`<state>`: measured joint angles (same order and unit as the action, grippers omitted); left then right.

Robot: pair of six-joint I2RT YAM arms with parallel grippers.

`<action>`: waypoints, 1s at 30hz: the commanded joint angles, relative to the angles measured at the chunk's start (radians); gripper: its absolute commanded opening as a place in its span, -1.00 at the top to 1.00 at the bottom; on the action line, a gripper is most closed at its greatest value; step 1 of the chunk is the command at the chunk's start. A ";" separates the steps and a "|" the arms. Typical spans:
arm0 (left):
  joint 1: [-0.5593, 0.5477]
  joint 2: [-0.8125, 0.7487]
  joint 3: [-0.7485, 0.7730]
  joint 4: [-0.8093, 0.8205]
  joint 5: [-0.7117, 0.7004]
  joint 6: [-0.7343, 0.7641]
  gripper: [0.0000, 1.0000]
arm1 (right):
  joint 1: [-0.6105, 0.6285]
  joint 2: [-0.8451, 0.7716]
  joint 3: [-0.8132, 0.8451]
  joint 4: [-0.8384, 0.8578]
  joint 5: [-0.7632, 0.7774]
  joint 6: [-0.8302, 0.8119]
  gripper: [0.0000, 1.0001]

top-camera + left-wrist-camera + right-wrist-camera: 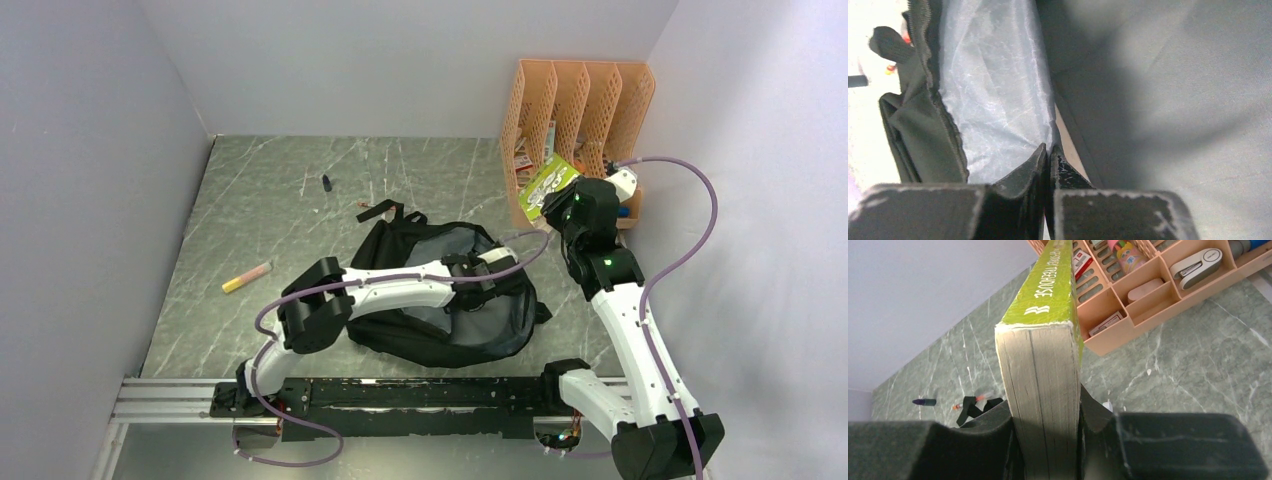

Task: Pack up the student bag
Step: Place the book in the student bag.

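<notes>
The student bag (505,322), black with a grey lining, lies open at mid-table. My left gripper (488,274) reaches into its mouth. In the left wrist view the jaws stand pressed together at the gripper's (1049,149) tips, pinching the edge of the pale grey lining (993,90), with the bag's dark fabric (1173,100) to the right. My right gripper (566,207) hangs above the table right of the bag, shut on a thick green-covered book (547,185). The book (1043,355) stands upright between the foam pads, spine visible to the camera.
An orange slotted file organiser (580,105) stands at the back right, holding a stapler (1195,262) and small stationery. A yellow marker (246,277) lies at the left. A dark cap (326,182) and an orange pen (375,207) lie behind the bag. Walls close in on three sides.
</notes>
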<state>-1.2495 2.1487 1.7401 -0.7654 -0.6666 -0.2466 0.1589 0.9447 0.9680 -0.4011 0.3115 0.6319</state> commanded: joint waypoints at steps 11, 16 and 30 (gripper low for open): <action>0.115 -0.307 -0.102 0.133 0.054 -0.007 0.90 | -0.007 -0.077 0.092 -0.045 -0.120 -0.009 1.00; 0.136 -0.353 -0.130 0.163 0.061 -0.007 0.90 | -0.007 -0.111 0.073 -0.061 -0.319 0.021 1.00; 0.140 -0.374 -0.153 0.164 0.032 -0.038 0.90 | -0.007 -0.107 0.045 -0.267 -0.548 0.075 1.00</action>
<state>-1.1198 1.8252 1.5898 -0.6621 -0.5941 -0.2684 0.1581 0.8581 0.9756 -0.6109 -0.1982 0.7094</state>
